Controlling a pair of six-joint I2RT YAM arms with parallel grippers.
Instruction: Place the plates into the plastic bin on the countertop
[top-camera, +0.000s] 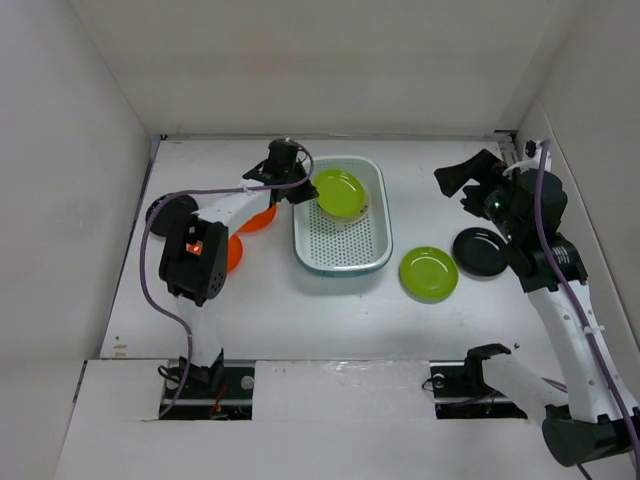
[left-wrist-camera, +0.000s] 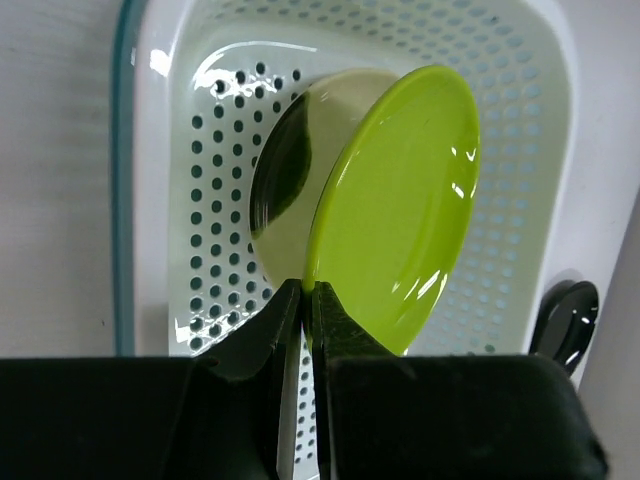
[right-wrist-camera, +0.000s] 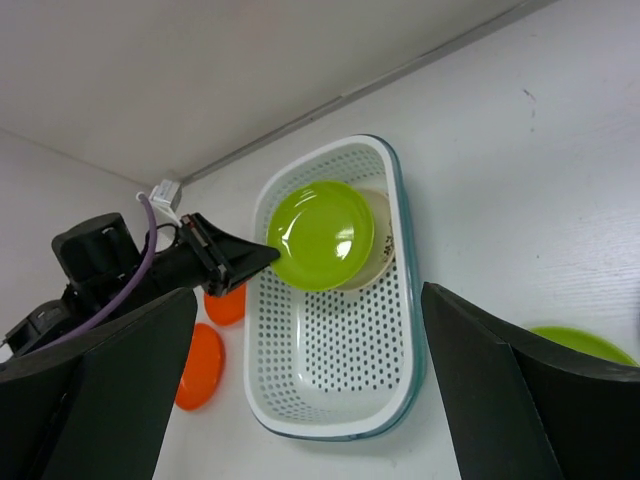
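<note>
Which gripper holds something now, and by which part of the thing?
The left gripper pinches a lime green plate by its rim, over the plastic bin. The right gripper is open and holds nothing.

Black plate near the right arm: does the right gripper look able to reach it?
Probably yes: the right gripper is open and empty, close by, and the black plate lies bare on the countertop.

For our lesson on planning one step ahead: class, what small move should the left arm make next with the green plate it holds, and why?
Probably lower a little and open the left pincer: it is shut on the rim of the lime green plate, which hangs tilted over the plastic bin, above the cream plate already inside.
</note>
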